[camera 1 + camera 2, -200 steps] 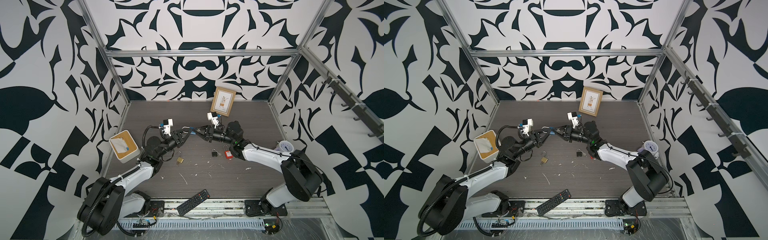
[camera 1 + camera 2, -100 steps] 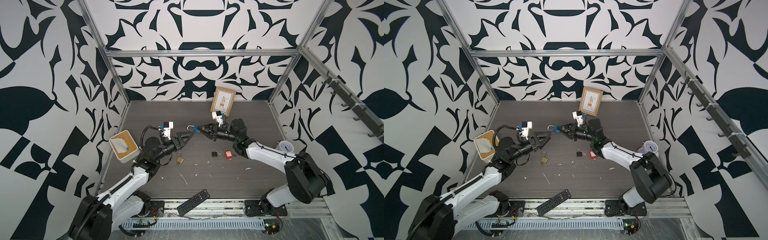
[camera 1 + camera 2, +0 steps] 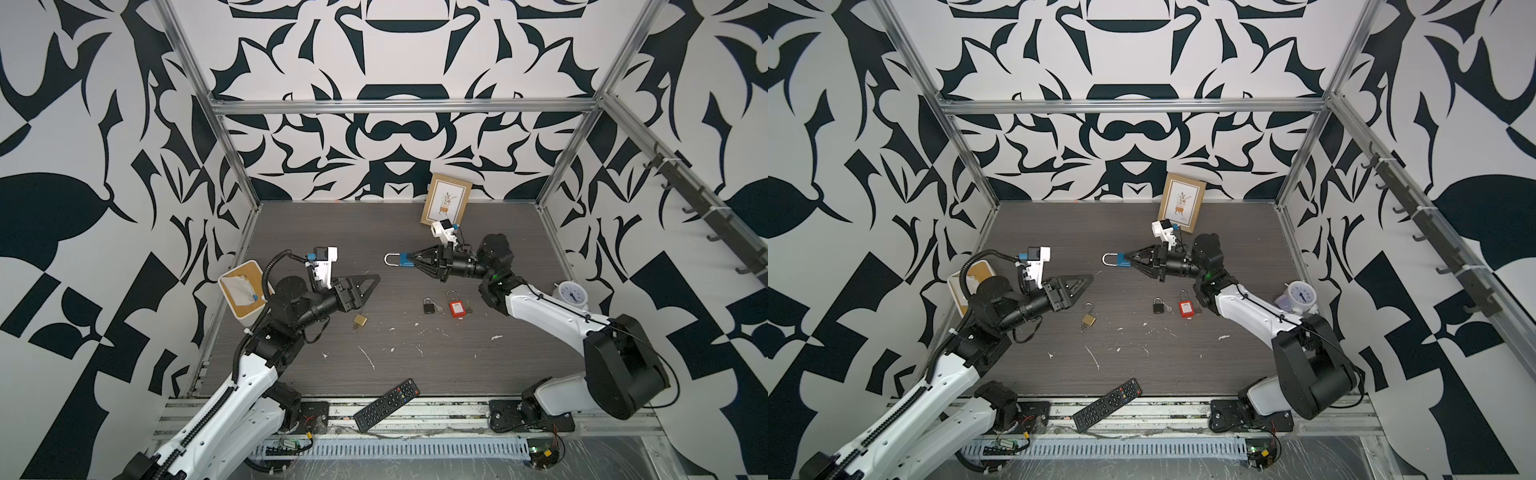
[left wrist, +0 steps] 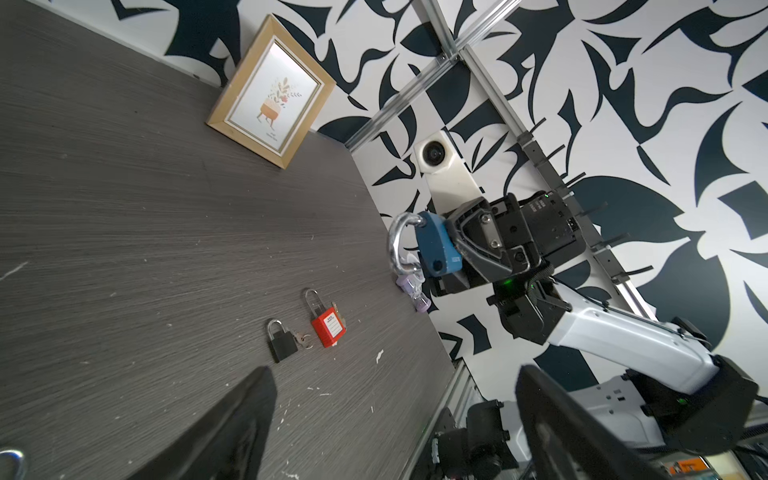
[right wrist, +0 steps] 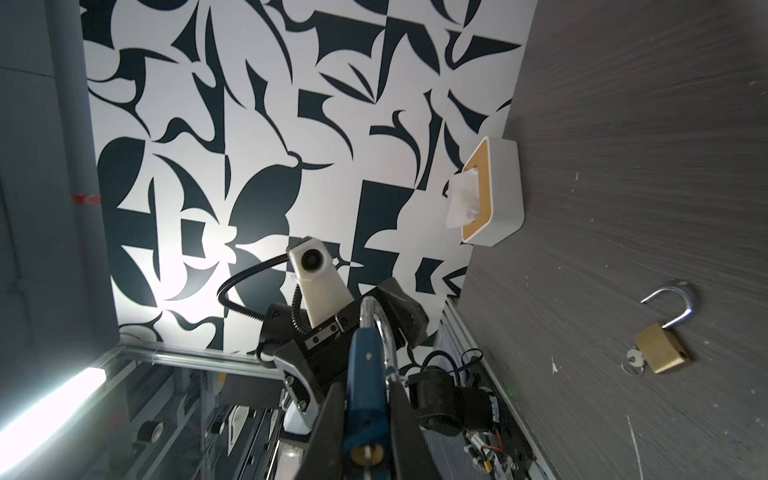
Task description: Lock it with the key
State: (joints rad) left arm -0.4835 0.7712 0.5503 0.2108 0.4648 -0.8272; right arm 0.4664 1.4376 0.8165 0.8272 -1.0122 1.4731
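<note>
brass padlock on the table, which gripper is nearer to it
Left. The left gripper stands open high above the table. The right gripper is farther off, toward the back of the table, shut on the blue padlock.
</note>
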